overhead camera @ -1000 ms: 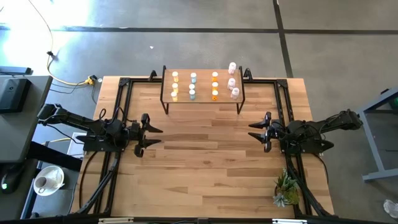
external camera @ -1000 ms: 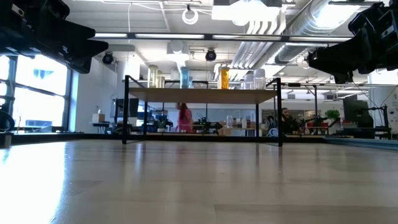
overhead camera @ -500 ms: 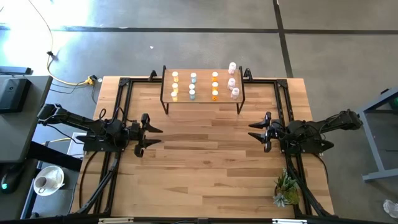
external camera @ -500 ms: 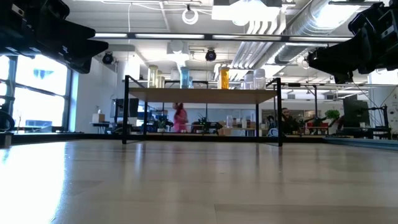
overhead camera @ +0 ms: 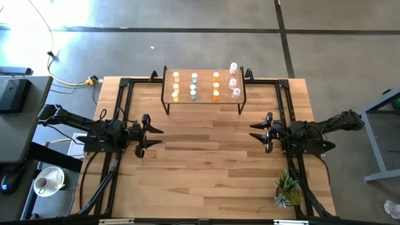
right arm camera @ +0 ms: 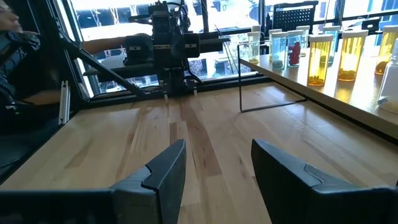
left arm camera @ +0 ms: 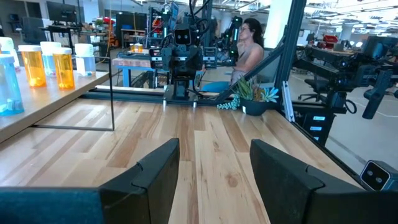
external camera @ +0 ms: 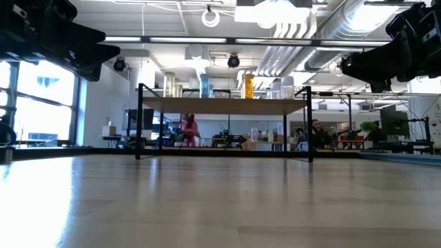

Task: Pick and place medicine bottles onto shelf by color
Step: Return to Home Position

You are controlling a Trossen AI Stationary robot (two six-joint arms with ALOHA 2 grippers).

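Note:
The shelf (overhead camera: 203,100), a light-wood board on thin black legs, stands at the table's far middle. On it the medicine bottles stand upright in columns by color: pale yellow (overhead camera: 175,85), light blue (overhead camera: 194,85), orange (overhead camera: 216,85), pink (overhead camera: 234,80). They also show in the low view (external camera: 207,86) and both wrist views (left arm camera: 43,65) (right arm camera: 323,59). My left gripper (overhead camera: 152,135) hovers open and empty at the table's left. My right gripper (overhead camera: 259,132) hovers open and empty at the right.
A small potted plant (overhead camera: 287,190) stands near the table's front right corner. Black frame rails (overhead camera: 122,112) run along the table's left and right sides. Bare wooden tabletop (overhead camera: 206,162) lies between the arms. A person in pink (external camera: 189,129) walks in the room beyond.

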